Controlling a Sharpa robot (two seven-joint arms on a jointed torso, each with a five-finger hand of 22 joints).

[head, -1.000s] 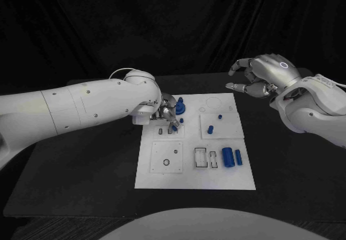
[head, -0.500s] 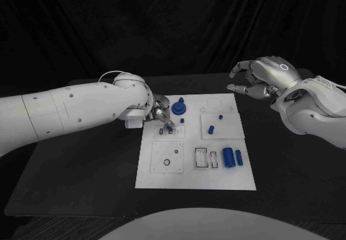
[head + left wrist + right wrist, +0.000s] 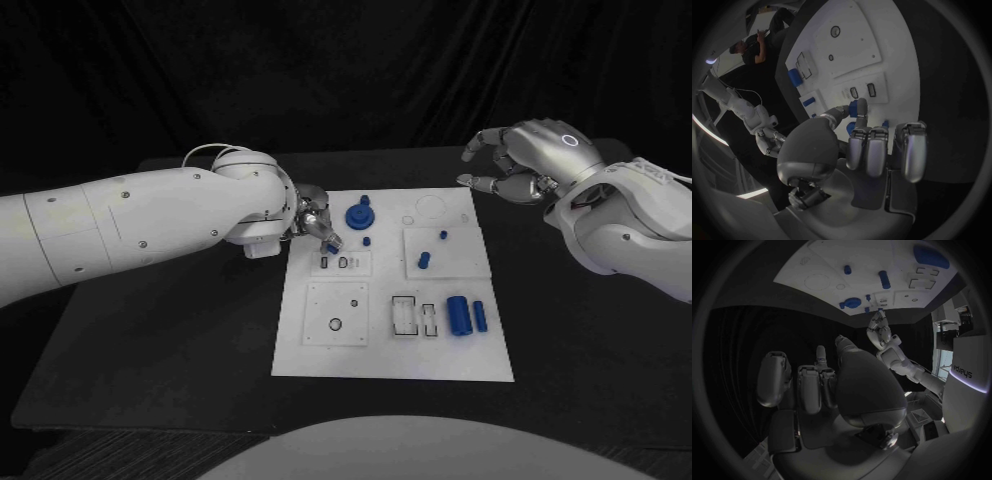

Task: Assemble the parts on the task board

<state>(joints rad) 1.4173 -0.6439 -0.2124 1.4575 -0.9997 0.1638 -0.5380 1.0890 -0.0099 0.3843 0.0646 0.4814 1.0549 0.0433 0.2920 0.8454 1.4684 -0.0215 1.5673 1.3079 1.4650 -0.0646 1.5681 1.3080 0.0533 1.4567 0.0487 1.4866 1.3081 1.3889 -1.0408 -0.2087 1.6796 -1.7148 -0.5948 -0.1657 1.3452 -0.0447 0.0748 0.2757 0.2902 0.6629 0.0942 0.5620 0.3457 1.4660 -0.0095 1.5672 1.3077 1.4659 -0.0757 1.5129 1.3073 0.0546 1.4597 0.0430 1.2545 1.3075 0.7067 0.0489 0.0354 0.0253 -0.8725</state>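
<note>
Apparently the left hand (image 3: 315, 222) pinched a small blue plastic peg (image 3: 858, 107) just above the white task board (image 3: 389, 350), near its two small slots (image 3: 335, 263). Right hand (image 3: 522, 160) hovered w/ fingers apart, holding nothing. Next: lower peg into a slot, aligned.

Blue parts (image 3: 459, 314) on white task board (image 3: 389, 362)

board near edge: open | far-left corner: left robot hand (image 3: 320, 222) over task board (image 3: 389, 362)
</note>
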